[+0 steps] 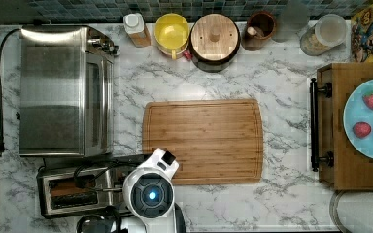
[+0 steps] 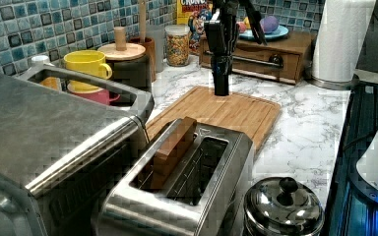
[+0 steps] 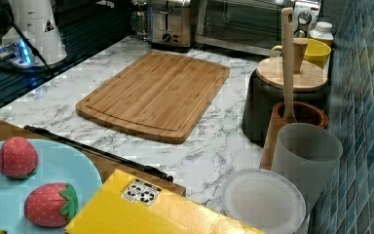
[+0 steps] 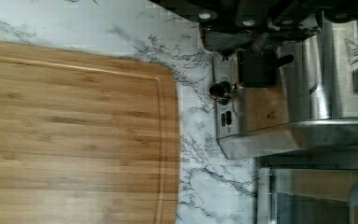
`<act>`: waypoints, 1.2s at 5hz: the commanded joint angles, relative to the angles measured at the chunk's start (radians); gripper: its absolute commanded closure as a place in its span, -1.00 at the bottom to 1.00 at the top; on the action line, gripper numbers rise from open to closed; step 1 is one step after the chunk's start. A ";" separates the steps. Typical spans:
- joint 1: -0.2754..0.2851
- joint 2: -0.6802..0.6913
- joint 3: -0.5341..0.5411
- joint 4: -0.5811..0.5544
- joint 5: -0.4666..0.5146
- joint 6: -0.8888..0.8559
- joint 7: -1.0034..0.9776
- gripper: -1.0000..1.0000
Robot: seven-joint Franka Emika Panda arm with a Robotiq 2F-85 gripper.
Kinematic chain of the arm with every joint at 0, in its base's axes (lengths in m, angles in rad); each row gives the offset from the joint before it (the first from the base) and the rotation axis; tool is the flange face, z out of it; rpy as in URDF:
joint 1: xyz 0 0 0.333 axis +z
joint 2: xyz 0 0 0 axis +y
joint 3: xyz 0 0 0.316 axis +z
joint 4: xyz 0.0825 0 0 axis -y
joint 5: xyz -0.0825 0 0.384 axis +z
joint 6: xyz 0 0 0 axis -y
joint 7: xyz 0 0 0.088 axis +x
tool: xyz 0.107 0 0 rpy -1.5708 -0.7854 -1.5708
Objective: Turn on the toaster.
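The toaster (image 1: 73,191) is a small steel box at the top view's lower left, just below the big toaster oven. In the left view the toaster (image 2: 187,182) holds a brown slice (image 2: 172,147) upright in one slot. Its front face also appears in the right view, where the toaster (image 3: 170,24) stands far back. My arm (image 1: 150,191) hangs over the toaster's end that faces the cutting board. In the wrist view my gripper (image 4: 256,35) sits directly over the black lever (image 4: 261,70), beside the round knob (image 4: 220,91). In the left view my gripper (image 2: 221,83) points straight down.
The toaster oven (image 1: 63,92) stands close beside the toaster. A bamboo cutting board (image 1: 204,141) lies mid-counter. Jars, a yellow mug (image 1: 172,31) and a lidded pot line the tiled back wall. A wooden stand with a blue plate (image 1: 369,119) of fruit is at the top view's right. A steel kettle lid (image 2: 283,209) sits near the toaster.
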 commanded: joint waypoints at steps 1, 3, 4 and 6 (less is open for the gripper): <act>0.095 0.026 0.037 0.066 0.104 0.037 -0.014 1.00; 0.093 0.087 0.041 0.096 0.104 0.041 0.025 1.00; 0.087 0.111 0.046 0.090 0.094 0.063 0.057 1.00; 0.066 0.166 0.063 0.114 0.092 0.088 0.081 1.00</act>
